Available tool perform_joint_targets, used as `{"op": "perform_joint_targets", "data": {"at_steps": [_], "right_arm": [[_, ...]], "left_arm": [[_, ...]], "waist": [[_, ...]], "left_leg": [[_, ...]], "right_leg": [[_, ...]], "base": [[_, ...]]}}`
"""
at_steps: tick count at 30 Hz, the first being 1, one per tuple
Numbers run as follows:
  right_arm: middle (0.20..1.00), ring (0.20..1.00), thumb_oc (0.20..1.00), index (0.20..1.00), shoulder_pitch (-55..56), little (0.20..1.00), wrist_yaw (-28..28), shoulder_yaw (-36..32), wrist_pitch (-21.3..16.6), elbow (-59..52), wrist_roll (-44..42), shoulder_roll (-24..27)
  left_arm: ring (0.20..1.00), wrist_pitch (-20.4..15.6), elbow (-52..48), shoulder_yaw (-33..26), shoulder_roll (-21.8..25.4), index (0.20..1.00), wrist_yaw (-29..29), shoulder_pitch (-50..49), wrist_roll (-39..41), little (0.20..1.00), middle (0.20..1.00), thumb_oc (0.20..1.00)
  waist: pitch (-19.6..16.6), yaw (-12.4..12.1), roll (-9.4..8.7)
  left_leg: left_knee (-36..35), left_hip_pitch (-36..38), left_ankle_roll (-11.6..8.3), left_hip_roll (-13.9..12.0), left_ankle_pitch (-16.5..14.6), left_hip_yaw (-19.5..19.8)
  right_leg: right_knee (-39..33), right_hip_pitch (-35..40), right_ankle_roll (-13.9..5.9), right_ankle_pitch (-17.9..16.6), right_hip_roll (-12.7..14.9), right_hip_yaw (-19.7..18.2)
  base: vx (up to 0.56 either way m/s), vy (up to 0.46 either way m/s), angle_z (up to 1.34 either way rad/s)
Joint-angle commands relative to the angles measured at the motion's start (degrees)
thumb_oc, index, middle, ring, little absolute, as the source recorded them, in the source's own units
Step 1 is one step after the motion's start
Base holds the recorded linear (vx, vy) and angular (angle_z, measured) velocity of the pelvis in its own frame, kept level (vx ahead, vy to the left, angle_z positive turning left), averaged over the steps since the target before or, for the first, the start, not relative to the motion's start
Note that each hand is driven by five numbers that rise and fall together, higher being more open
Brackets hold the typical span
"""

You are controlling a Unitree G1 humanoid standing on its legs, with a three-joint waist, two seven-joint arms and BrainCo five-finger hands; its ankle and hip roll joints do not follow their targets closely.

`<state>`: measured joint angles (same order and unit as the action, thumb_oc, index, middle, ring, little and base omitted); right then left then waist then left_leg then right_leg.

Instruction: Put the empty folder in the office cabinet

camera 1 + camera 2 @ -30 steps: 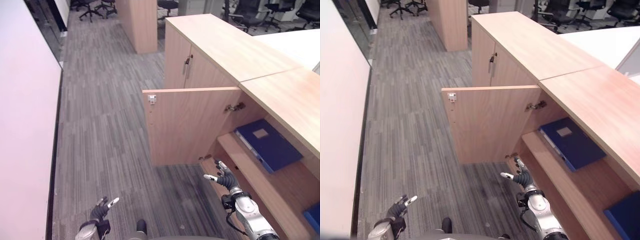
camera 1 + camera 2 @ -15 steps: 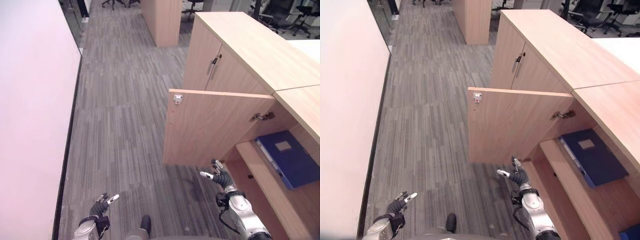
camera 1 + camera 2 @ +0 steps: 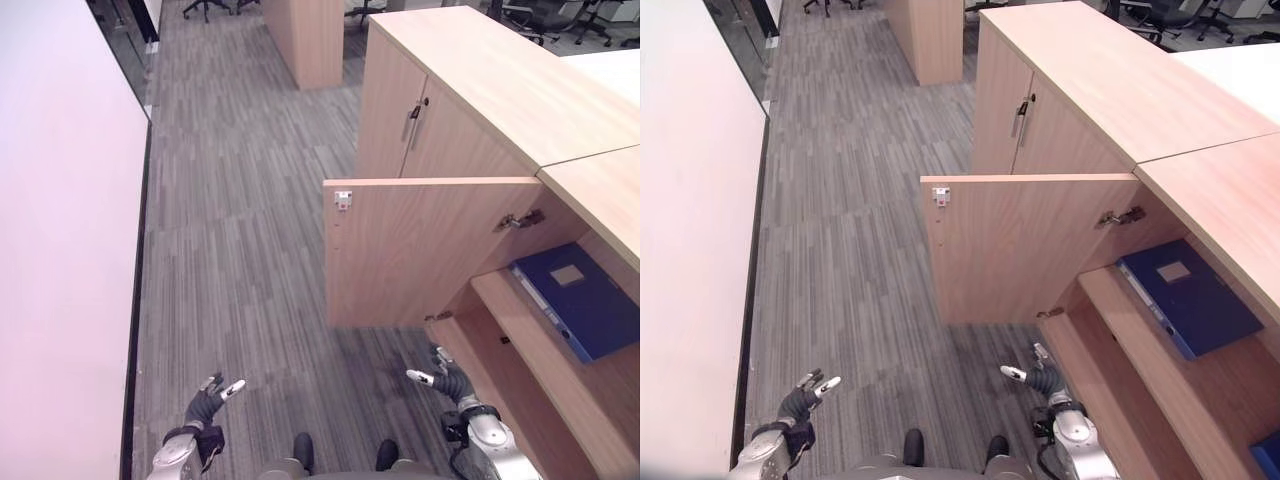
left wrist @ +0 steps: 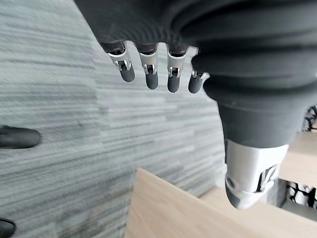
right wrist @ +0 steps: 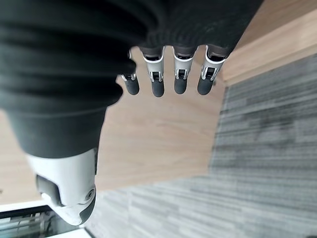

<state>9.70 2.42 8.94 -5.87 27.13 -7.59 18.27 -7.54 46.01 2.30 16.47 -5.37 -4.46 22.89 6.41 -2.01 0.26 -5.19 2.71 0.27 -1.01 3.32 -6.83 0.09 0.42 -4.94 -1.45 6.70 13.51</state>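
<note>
A blue folder [image 3: 578, 302] lies flat on the upper shelf of the open wooden cabinet [image 3: 470, 90] at the right; the same blue folder [image 3: 1186, 299] shows in the right eye view. The cabinet door [image 3: 425, 248] stands swung out over the floor. My right hand [image 3: 452, 381] hangs low in front of the cabinet's lower shelf, fingers straight and holding nothing. My left hand [image 3: 205, 406] hangs over the carpet at the lower left, fingers straight and empty. Both wrist views show relaxed fingers [image 4: 150, 73] and fingers [image 5: 156, 79] with nothing between them.
Another blue item [image 3: 1266, 453] sits on the cabinet's upper shelf at the far right. A pale wall [image 3: 60, 250] runs along the left. Grey striped carpet [image 3: 240, 250] lies between wall and cabinet. A wooden pillar [image 3: 305, 40] and office chairs stand farther back.
The whole picture has shifted, so the camera moved. Both hands stay low and open, the right a little lower in view than before, the left a little higher.
</note>
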Motion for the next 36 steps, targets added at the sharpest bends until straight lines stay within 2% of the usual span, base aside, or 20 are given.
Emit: {"op": "perform_joint_targets", "data": {"at_steps": [1,3,13,15,16,17,18,19,20,21,22,23,25,27,29,30,36], "right_arm": [[1.000,1.000,1.000,1.000,0.0,1.000,-0.5,-0.3,-1.8,-2.4,1.7,0.9],[1.000,1.000,1.000,1.000,0.3,1.000,-0.6,-0.2,-1.8,-2.5,1.8,0.9],[1.000,1.000,1.000,1.000,3.4,1.000,-2.1,1.4,-2.5,-3.5,0.7,1.6],[1.000,1.000,1.000,1.000,3.4,1.000,-2.3,1.5,-2.8,-3.4,0.4,1.9],[1.000,1.000,1.000,1.000,3.1,1.000,-2.6,1.6,-3.3,-3.8,-0.9,2.8],[1.000,1.000,1.000,1.000,3.0,1.000,-2.6,1.6,-3.2,-3.8,-0.9,2.8],[1.000,1.000,1.000,1.000,2.7,1.000,-2.7,1.9,-3.4,-3.7,-1.1,3.4],[1.000,1.000,1.000,1.000,2.0,1.000,-2.6,2.2,-3.4,-3.2,-1.2,4.1],[1.000,1.000,1.000,1.000,1.4,1.000,-2.5,2.6,-3.4,-2.8,-1.2,4.6],[1.000,1.000,1.000,1.000,1.3,1.000,-2.5,2.6,-3.4,-2.8,-1.2,4.6],[1.000,1.000,1.000,1.000,0.6,1.000,-2.8,3.0,-3.1,-2.4,-1.4,5.3],[1.000,1.000,1.000,1.000,0.0,1.000,-2.8,3.1,-3.2,-1.9,-1.5,5.6],[1.000,1.000,1.000,1.000,-0.4,1.000,-3.4,3.7,-3.2,-1.9,-1.6,6.3],[1.000,1.000,1.000,1.000,-0.3,1.000,-4.0,4.1,-3.3,-1.7,-1.0,6.6],[1.000,1.000,1.000,1.000,-1.0,1.000,-4.1,4.7,-3.4,-1.9,-1.7,5.8],[1.000,1.000,1.000,1.000,-1.7,1.000,-4.8,6.4,-3.3,-2.3,-1.8,4.5],[1.000,1.000,1.000,1.000,-1.5,1.000,-6.0,8.1,-3.2,-3.1,-0.4,4.4]], "left_arm": [[1.000,-3.2,-3.0,0.6,0.9,1.000,0.6,4.2,-2.9,1.000,1.000,1.000],[1.000,-3.3,-3.1,0.7,0.9,1.000,0.8,4.7,-2.9,1.000,1.000,1.000],[1.000,-4.9,-2.3,0.3,2.8,1.000,4.2,15.6,1.7,1.000,1.000,1.000],[1.000,-5.2,-2.2,0.5,3.4,1.000,4.6,17.4,2.4,1.000,1.000,1.000],[1.000,-5.4,-1.8,1.2,4.3,1.000,5.1,20.5,3.4,1.000,1.000,1.000],[1.000,-5.4,-1.8,1.2,4.3,1.000,5.1,20.6,3.4,1.000,1.000,1.000],[1.000,-5.6,-1.5,1.4,4.7,1.000,5.3,21.8,3.7,1.000,1.000,1.000],[1.000,-5.9,-0.9,1.5,5.3,1.000,5.6,23.0,3.9,1.000,1.000,1.000],[1.000,-6.0,-0.3,1.3,5.7,1.000,6.0,23.7,4.2,1.000,1.000,1.000],[1.000,-6.0,-0.3,1.3,5.8,1.000,6.0,23.8,4.2,1.000,1.000,1.000],[1.000,-6.3,-0.1,0.2,7.0,1.000,6.3,24.5,5.2,1.000,1.000,1.000],[1.000,-6.3,0.6,0.1,7.6,1.000,6.6,25.3,6.0,1.000,1.000,1.000],[1.000,-6.6,3.0,-1.0,10.3,1.000,6.8,28.1,7.3,1.000,1.000,1.000],[1.000,-6.5,6.3,-2.0,14.7,1.000,6.4,31.9,8.5,1.000,1.000,1.000],[1.000,-6.5,9.0,-3.3,17.8,1.000,6.3,34.9,10.2,1.000,1.000,1.000],[1.000,-6.4,12.3,-4.3,22.6,1.000,6.0,38.3,11.5,1.000,1.000,1.000],[1.000,-5.8,16.1,-4.1,27.3,1.000,5.5,41.6,9.0,1.000,1.000,1.000]], "waist": [[-2.3,0.5,-0.84],[-2.5,0.8,-0.76],[-3.5,5.4,0.79],[-3.2,6.4,0.94],[-1.7,7.5,0.26],[-1.7,7.6,0.31],[-1.1,7.5,-0.08],[-0.5,7.3,-0.11],[-0.2,6.9,-0.32],[-0.1,6.9,-0.33],[-0.2,6.0,-0.77],[-0.2,5.5,-0.66],[-0.4,5.4,-0.31],[-2.1,6.5,0.02],[-2.6,7.2,-0.46],[-2.3,7.8,-1.53],[-1.8,8.3,-3.48]], "left_leg": [[1.8,1.8,-2.10,-0.7,-6.1,-1.8],[1.5,2.2,-2.20,-0.8,-6.1,-2.0],[1.4,5.3,-3.68,-2.3,-6.4,-4.5],[3.8,4.6,-4.14,-3.0,-7.0,-4.6],[13.0,0.3,-6.16,-5.2,-6.9,-5.6],[13.6,0.0,-6.22,-5.3,-7.2,-5.5],[17.6,-2.2,-7.23,-6.3,-5.4,-5.2],[21.1,-4.1,-8.39,-6.9,-4.1,-3.6],[21.3,-4.8,-8.66,-6.6,-3.8,-1.4],[21.3,-4.8,-8.66,-6.6,-3.9,-1.3],[16.7,-5.2,-8.12,-5.6,-6.0,3.2],[14.0,-5.1,-7.76,-4.7,-5.9,5.9],[10.1,-5.0,-7.40,-4.2,-5.2,8.4],[5.4,-2.6,-6.52,-4.4,-4.3,6.9],[2.8,-0.3,-5.86,-3.8,-4.0,4.8],[1.6,1.6,-5.04,-3.4,-4.4,1.3],[1.0,2.9,-4.19,-3.3,-5.3,-2.2]], "right_leg": [[0.8,0.7,-5.04,1.3,3.4,-3.5],[0.4,1.1,-5.03,1.2,3.3,-3.7],[-1.2,2.9,-4.45,1.8,2.1,-6.7],[-0.4,2.5,-4.02,2.5,1.7,-7.4],[0.2,2.3,-2.92,3.3,1.7,-8.4],[0.2,2.2,-2.87,3.3,1.6,-8.3],[-0.3,2.8,-2.40,3.2,1.5,-8.7],[-0.9,3.0,-2.02,3.1,1.1,-9.1],[-1.2,3.0,-2.07,3.2,1.0,-9.8],[-1.3,3.1,-2.07,3.2,1.0,-9.7],[-1.8,3.3,-2.74,3.4,1.2,-11.5],[-1.4,3.1,-2.90,3.4,0.9,-12.4],[-1.0,2.9,-3.22,3.7,0.4,-13.9],[-0.7,2.4,-3.99,3.6,0.3,-14.9],[-0.6,1.5,-5.00,3.0,0.7,-16.4],[-0.7,0.2,-6.50,1.5,1.2,-19.0],[-0.7,-1.7,-7.95,0.1,1.3,-21.2]], "base": [[0.09,-0.071,-0.24],[0.06,-0.047,-0.15],[0.05,-0.054,-0.20],[-0.03,-0.091,-0.21],[-0.07,-0.080,-0.10],[-0.09,-0.097,0.03],[0.00,0.000,0.00],[-0.01,-0.004,-0.07],[0.01,0.015,-0.16],[0.08,0.052,-0.52],[0.13,0.051,-0.54],[0.15,0.076,-0.70],[0.10,0.100,-0.55],[0.15,0.176,-0.58],[0.12,0.245,-0.81],[0.05,0.234,-0.64],[0.00,0.093,-0.54]]}}
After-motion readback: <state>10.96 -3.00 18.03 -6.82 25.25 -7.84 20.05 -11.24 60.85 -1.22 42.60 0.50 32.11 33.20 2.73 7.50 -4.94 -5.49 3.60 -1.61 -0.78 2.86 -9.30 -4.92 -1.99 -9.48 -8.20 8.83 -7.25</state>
